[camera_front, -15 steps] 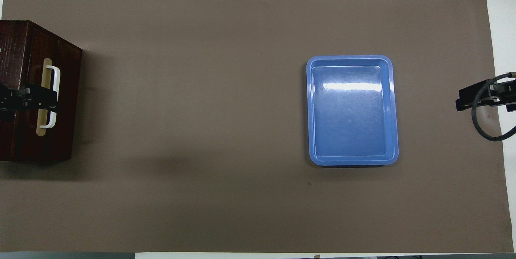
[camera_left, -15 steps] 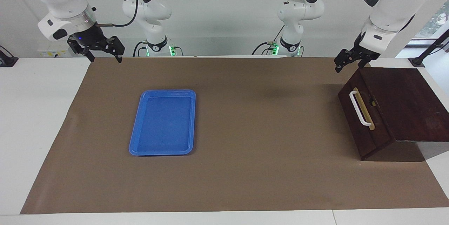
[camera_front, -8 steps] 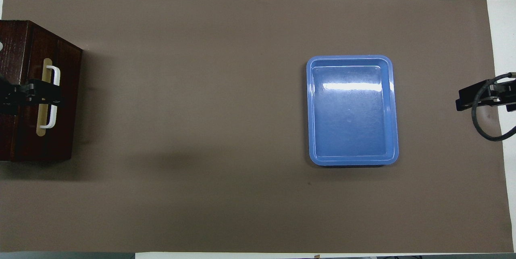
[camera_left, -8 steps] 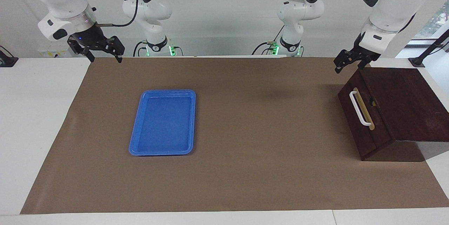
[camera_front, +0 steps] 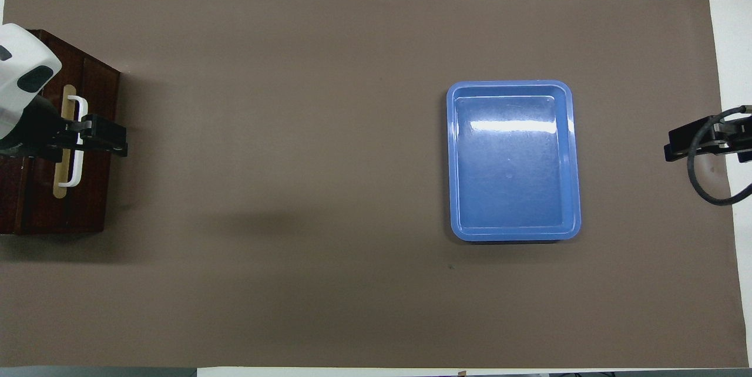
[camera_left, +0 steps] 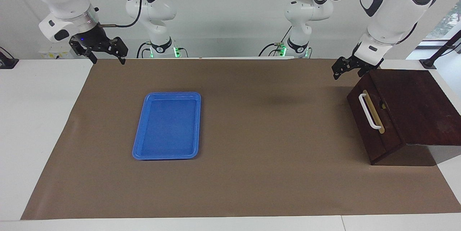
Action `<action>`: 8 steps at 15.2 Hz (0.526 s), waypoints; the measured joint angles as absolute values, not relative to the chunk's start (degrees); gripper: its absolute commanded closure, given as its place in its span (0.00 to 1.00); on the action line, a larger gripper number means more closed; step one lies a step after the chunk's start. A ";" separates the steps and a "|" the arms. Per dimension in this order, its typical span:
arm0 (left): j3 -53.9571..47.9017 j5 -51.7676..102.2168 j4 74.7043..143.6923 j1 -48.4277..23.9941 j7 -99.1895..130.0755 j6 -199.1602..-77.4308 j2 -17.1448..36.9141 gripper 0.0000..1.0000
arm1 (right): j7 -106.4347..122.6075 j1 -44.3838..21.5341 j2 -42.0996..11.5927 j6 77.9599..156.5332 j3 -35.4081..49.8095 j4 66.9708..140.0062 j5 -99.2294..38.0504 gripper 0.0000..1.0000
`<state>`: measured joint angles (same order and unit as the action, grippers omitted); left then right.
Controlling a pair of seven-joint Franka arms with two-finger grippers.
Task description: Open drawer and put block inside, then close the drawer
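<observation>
In the facing view we see the drawer closed (at the left arm's end of the table), and the left end effector hangs just above its corner, fingers apart, empty. The right end effector waits, open, empty. In the overhead view the left end effector covers the white handle.

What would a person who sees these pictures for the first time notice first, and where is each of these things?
The eye falls first on the flat blue tray, lying empty on the brown mat toward the right arm's end of the table. Next comes the dark wooden box at the left arm's end, its drawer shut, with a white bar handle. The left end effector hangs in the air beside the box; the right end effector waits, open, above the mat's edge.
</observation>
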<state>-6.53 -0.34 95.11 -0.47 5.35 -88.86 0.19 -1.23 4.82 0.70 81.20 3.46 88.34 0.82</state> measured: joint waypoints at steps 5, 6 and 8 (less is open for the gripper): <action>-6.48 0.64 95.11 -0.51 2.90 -88.39 0.19 0.00 | -1.23 4.82 0.70 81.20 3.46 88.34 0.82 0.00; -6.48 0.75 95.11 -0.51 2.84 -88.38 0.19 0.00 | -1.23 4.82 0.70 81.20 3.46 88.34 0.82 0.00; -6.46 0.79 95.11 -0.51 2.78 -88.37 0.19 0.00 | -1.23 4.82 0.70 81.20 3.46 88.34 0.82 0.00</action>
